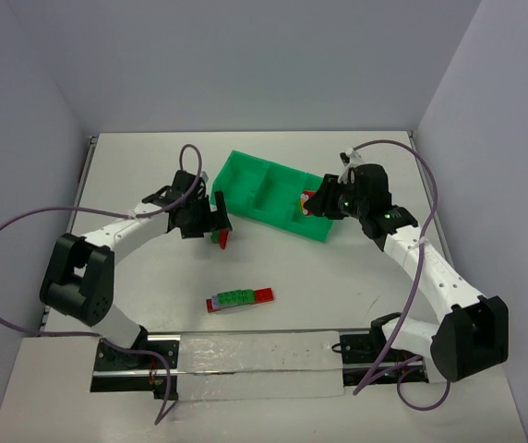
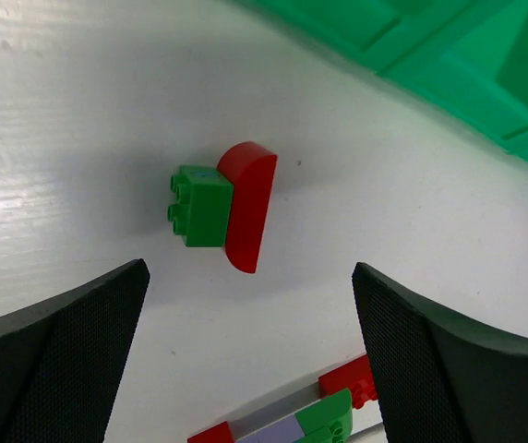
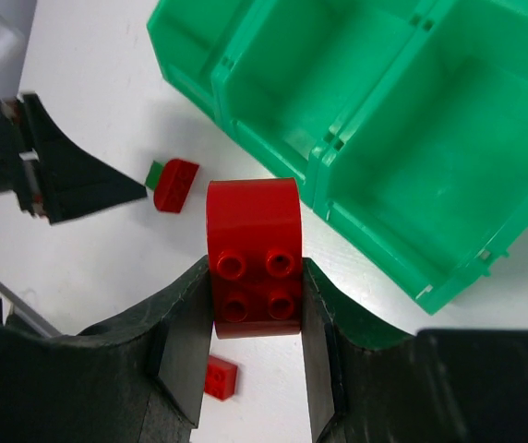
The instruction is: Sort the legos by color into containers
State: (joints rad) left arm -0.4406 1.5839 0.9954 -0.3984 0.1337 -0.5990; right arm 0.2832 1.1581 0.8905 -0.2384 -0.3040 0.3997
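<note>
nearest the arm bases, a brick strip (image 1: 241,298) lies flat on the white table (image 1: 356,277). it's red at both ends with green and lavender-grey between, and it sits well apart from both grippers.

moving up the left side now: the left gripper (image 2: 247,277) hangs over the table with its fingers (image 2: 79,351) spread wide and nothing in them. right under that gap sits a green brick (image 2: 199,205) joined to a red curved brick (image 2: 250,208). the pair lies on the table and neither finger touches it. it rests near the near-left corner of the green tray (image 1: 246,175), outside the tray.

over to the right: the right gripper (image 3: 255,268) is clamped tight on a held red brick (image 3: 253,221). its studs face the wrist camera, its rounded end points away, and a finger presses each side. it's up off the table at the tray's right end. from above it overlaps the right-hand compartment (image 3: 449,157). whether it's squarely over that compartment or just at its near wall, can't tell.

farthest back, the tray's three square compartments run in a row, angled across the table.
</note>
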